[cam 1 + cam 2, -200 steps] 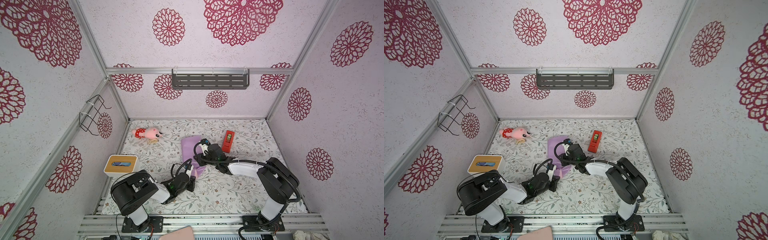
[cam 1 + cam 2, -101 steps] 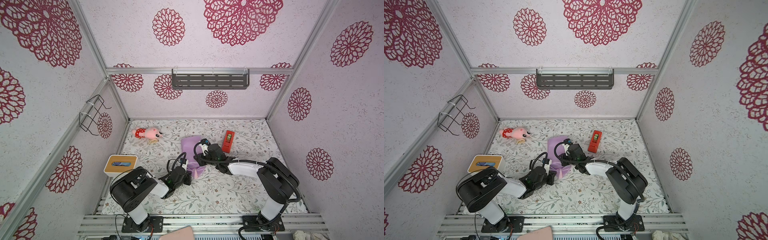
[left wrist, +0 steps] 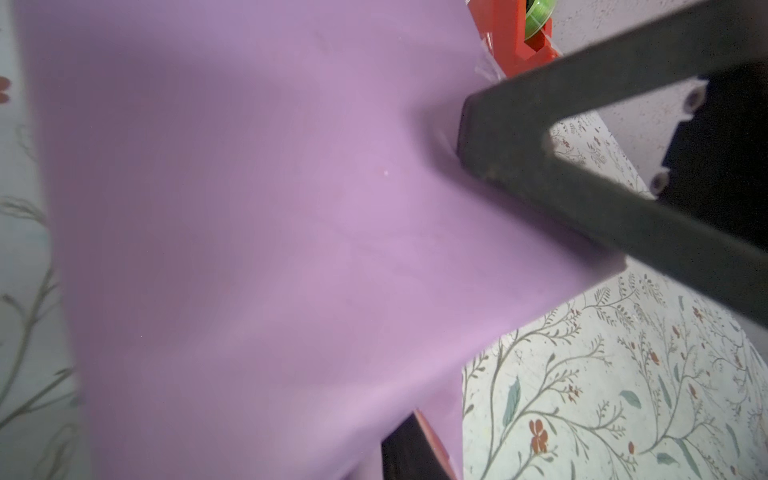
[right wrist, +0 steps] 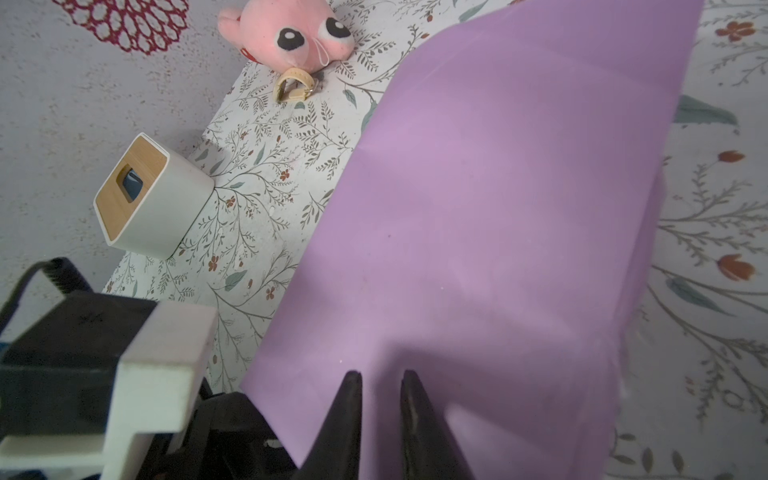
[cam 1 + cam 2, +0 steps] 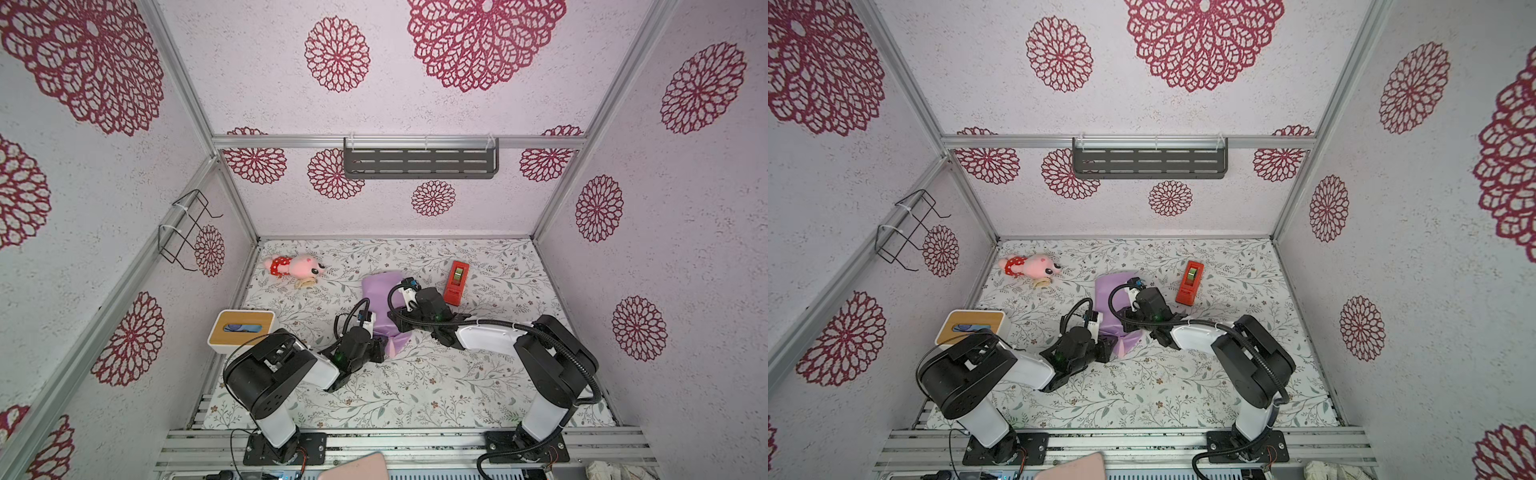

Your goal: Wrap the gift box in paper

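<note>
**Right wrist view: right pincer (image 4: 380, 374) tips down on the paper (image 4: 498, 228), gift box out of sight**

The right pincer's two dark fingers (image 4: 351, 399) stood close together with a thin gap between them. Their tips were set on the lilac face of the sheet. Whether they pinched a fold could not be told. In the left wrist view the same pincer (image 3: 465, 139) pressed a small dent into the paper (image 3: 249, 208).

The left pincer (image 5: 382, 347) lay low, close beside the right one, at the end of the sheet where a paler flap showed. Only one of its fingers (image 3: 401, 451) was in sight, at the sheet's edge. Its jaws could not be judged open or closed, nor could a hold on the sheet.

In both top views the paper (image 5: 1113, 291) rose as a hump from the two pincers toward the back wall. The gift box could not be seen in any view.

Just beside the right pincer's wrist, on the side away from the left pincer, lay the red tape dispenser (image 5: 456, 282). Well ahead of the right pincer's tips, past the far edge of the sheet, lay a pink plush toy (image 4: 286, 37) with a small tan loop (image 4: 293, 85) just beside it. Off to the left pincer's side, beyond that arm's wrist, stood the white tissue box (image 4: 149, 195) with its wooden top. All of it rested on the floral table (image 5: 415, 386).
</note>
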Controlling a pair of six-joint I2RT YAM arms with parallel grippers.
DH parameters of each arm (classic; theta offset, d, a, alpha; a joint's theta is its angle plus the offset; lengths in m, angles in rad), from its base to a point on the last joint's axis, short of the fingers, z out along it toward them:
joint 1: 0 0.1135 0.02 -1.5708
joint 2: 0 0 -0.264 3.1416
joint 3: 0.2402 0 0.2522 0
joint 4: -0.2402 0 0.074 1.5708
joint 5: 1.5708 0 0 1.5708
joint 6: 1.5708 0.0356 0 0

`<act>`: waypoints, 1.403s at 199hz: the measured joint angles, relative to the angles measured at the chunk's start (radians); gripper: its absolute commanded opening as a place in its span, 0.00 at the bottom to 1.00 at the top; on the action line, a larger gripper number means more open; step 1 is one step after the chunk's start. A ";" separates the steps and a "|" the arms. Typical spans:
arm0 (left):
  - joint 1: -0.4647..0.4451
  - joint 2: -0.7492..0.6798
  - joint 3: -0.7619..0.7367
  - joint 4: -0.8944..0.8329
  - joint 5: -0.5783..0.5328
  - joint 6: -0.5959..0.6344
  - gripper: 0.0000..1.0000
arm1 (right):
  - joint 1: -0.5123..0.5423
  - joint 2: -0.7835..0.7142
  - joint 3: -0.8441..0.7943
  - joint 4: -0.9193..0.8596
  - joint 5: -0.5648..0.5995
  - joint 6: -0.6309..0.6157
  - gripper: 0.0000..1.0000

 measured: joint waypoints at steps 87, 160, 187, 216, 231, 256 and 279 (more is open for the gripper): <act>0.000 0.007 0.013 0.000 0.025 -0.048 0.41 | -0.001 0.000 0.000 -0.001 0.000 0.000 0.23; 0.000 -0.269 -0.088 -0.148 0.081 -0.044 0.61 | -0.016 -0.109 0.074 -0.289 0.030 -0.063 0.45; 0.000 -0.446 -0.076 -0.319 0.080 -0.004 0.63 | -0.022 -0.287 0.027 -0.392 0.091 -0.055 0.46; 0.000 -0.597 -0.022 -0.494 0.037 0.092 0.62 | 0.001 -0.466 -0.116 -0.429 0.104 0.082 0.46; 0.001 -0.650 -0.002 -0.534 0.010 0.166 0.61 | 0.050 -0.467 -0.191 -0.409 0.098 0.184 0.46; 0.002 -0.707 0.000 -0.554 -0.035 0.295 0.62 | 0.134 -0.382 -0.265 -0.338 0.090 0.346 0.46; 0.002 -0.755 -0.001 -0.579 -0.084 0.381 0.63 | 0.158 -0.298 -0.272 -0.260 0.097 0.455 0.44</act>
